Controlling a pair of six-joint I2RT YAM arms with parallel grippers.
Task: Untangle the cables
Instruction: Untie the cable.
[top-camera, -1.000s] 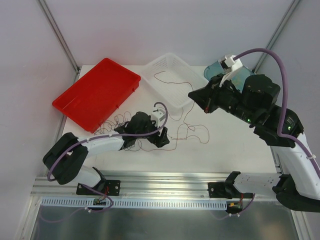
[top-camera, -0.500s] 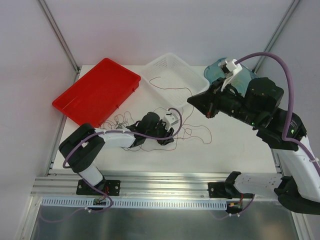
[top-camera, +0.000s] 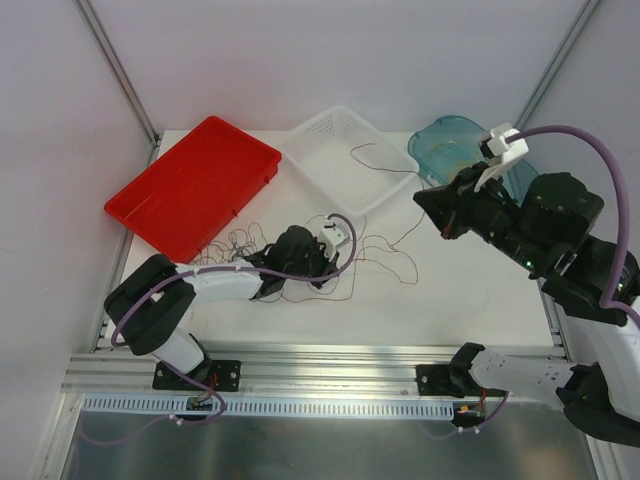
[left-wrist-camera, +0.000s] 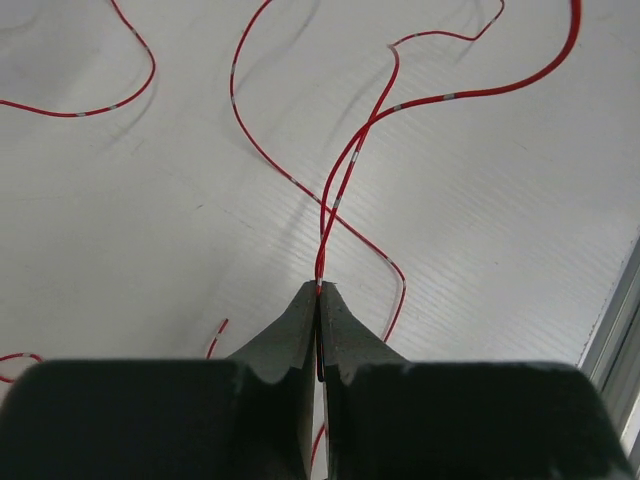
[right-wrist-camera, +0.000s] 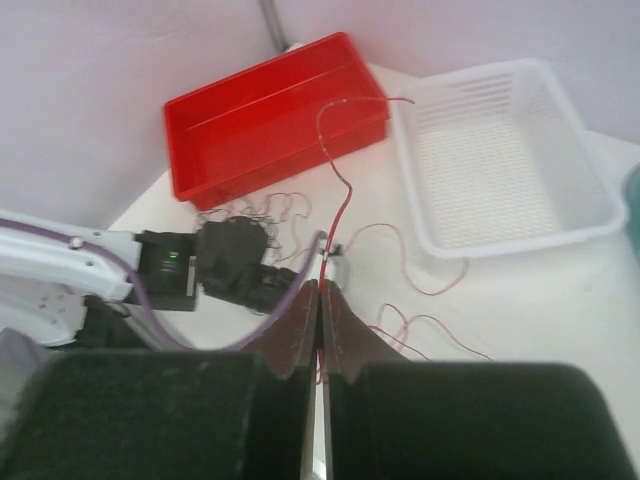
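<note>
Thin red cable (left-wrist-camera: 345, 180) loops over the white table, and my left gripper (left-wrist-camera: 320, 290) is shut on it, the strand pinched right at the fingertips. From above, the left gripper (top-camera: 322, 270) sits low at mid-table beside a tangle of dark cables (top-camera: 235, 245), with loose red loops (top-camera: 392, 255) to its right. My right gripper (top-camera: 424, 197) hovers higher at the right. In its wrist view the right gripper (right-wrist-camera: 320, 287) is shut on a red cable (right-wrist-camera: 341, 200) that arcs up and away over the red tray.
A red tray (top-camera: 195, 180) lies at the back left. At the back centre is a white slotted basket (top-camera: 345, 160), and a teal-blue container (top-camera: 450, 140) sits behind the right arm. The table's metal rail (top-camera: 330, 362) runs along the near edge.
My left gripper went from open to shut, closing on the red cable near mid-table. The right arm moved rightward with its red cable, drawing the strand across the basket.
</note>
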